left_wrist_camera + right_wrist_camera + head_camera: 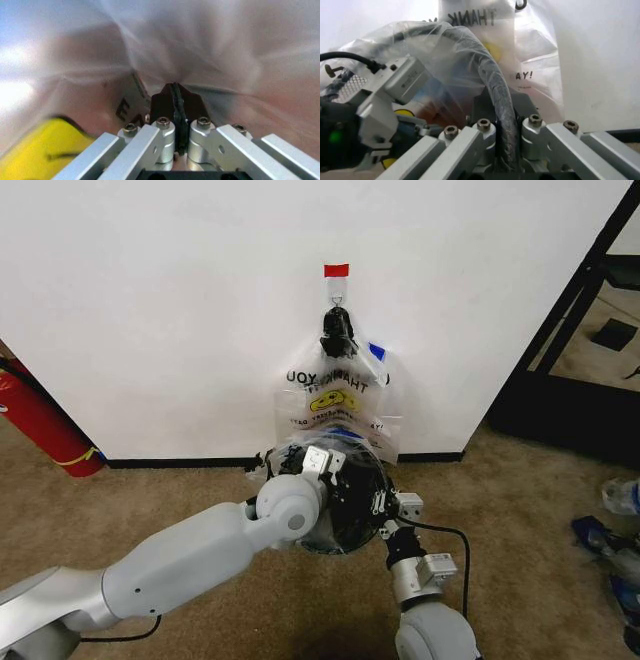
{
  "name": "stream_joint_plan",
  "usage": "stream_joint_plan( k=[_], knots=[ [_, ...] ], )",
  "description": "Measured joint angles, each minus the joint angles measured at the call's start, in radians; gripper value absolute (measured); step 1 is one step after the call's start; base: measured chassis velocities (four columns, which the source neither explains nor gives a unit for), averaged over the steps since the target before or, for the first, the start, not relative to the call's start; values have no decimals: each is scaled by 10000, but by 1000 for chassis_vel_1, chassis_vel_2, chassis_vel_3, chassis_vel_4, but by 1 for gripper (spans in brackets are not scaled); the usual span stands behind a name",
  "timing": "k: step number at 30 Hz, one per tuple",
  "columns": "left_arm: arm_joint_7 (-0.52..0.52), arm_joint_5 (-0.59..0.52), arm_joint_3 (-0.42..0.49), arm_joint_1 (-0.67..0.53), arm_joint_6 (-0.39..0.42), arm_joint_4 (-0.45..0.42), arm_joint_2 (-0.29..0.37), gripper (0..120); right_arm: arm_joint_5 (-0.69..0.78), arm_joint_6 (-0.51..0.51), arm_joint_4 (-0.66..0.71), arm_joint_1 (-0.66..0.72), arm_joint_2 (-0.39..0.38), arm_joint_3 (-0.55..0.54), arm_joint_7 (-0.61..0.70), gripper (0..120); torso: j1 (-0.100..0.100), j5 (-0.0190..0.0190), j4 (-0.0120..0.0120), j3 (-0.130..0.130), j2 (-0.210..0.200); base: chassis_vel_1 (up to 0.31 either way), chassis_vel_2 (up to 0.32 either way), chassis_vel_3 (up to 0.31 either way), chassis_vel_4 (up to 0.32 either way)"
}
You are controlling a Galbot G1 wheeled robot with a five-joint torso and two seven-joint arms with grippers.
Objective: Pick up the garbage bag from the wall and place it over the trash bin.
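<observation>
The garbage bag (345, 446) is clear plastic draped over the rim of the black mesh trash bin (345, 518), which stands on the carpet against the white wall (150, 300). My left gripper (318, 459) is inside the bin's mouth, below the rim; in its wrist view it (175, 98) is shut on nothing, with the bag's film (215, 45) around it. At the near right rim is my right gripper (383, 502). In its own view it (506, 112) is shut on the plastic-covered rim (492, 80).
Matching bags (335, 395) hang bunched under a black knot (337, 332) on the hook, below a red tape strip (337, 270). A red fire extinguisher (40, 420) leans at the left. A dark frame (575, 310) and floor litter (612, 530) are at the right.
</observation>
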Motion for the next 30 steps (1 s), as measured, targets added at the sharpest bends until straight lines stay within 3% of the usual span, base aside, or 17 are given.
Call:
stream_joint_plan(
  k=[9, 14, 18, 30],
  knots=[
    [31, -30, 79, 174, -35, 105, -154, 0, 87, -55, 28, -79, -8, -45, -2, 1, 0, -1, 0, 0, 0, 0, 0, 0, 0],
    [46, -1426, -94, 157, 117, -236, -210, 0, 618, -214, 81, -50, -20, 33, 83, 1, 0, 0, 0, 0, 0, 0, 0, 0, 0],
    [35, -1698, -127, 155, 244, -258, -247, 0, 711, -233, 103, -40, -24, 33, 66, 1, 0, 0, 1, 0, 0, 0, 0, 0, 0],
    [108, -566, 26, 92, 234, 519, -390, 0, 855, -224, 247, -79, -19, -80, -48, 1, 0, -1, -1, 0, 0, 0, 0, 0, 0]
  ],
)
